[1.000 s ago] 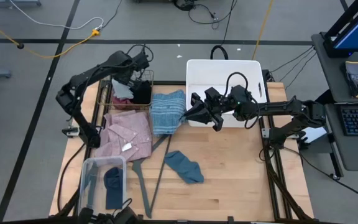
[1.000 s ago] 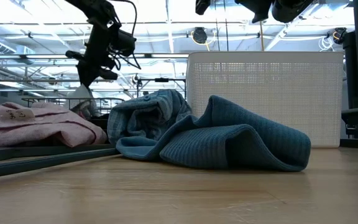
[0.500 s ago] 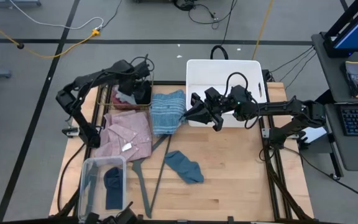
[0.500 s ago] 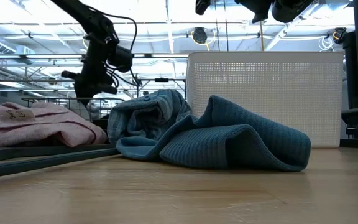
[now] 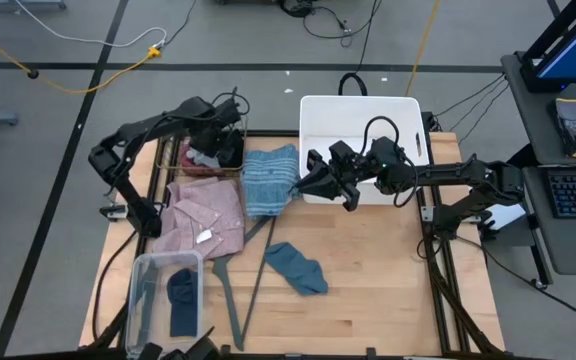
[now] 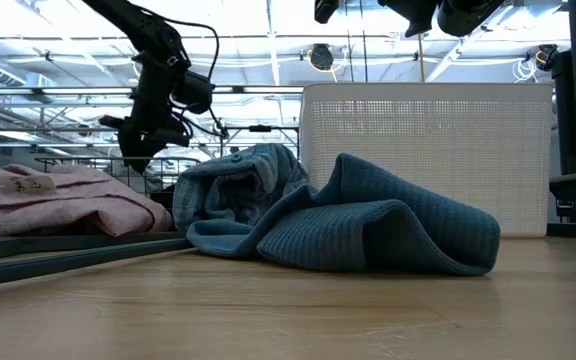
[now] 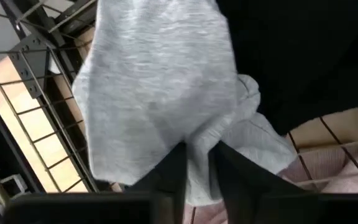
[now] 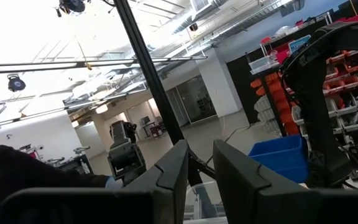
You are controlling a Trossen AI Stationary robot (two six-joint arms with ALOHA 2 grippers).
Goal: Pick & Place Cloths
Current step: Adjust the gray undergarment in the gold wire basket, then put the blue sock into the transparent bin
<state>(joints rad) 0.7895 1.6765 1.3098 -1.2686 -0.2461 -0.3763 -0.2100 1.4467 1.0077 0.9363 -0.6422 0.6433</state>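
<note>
The left gripper [image 5: 208,152] hangs low in the wire basket [image 5: 231,124], fingers [image 7: 169,171] narrowly parted astride the pale grey cloth [image 7: 160,93]. Best to part wider and lift straight (basket wires stand close). The right gripper [image 5: 303,185] waits beside the white bin [image 5: 358,105], fingers narrow, empty. The blue striped towel [image 5: 268,180] lies just beside.
</note>
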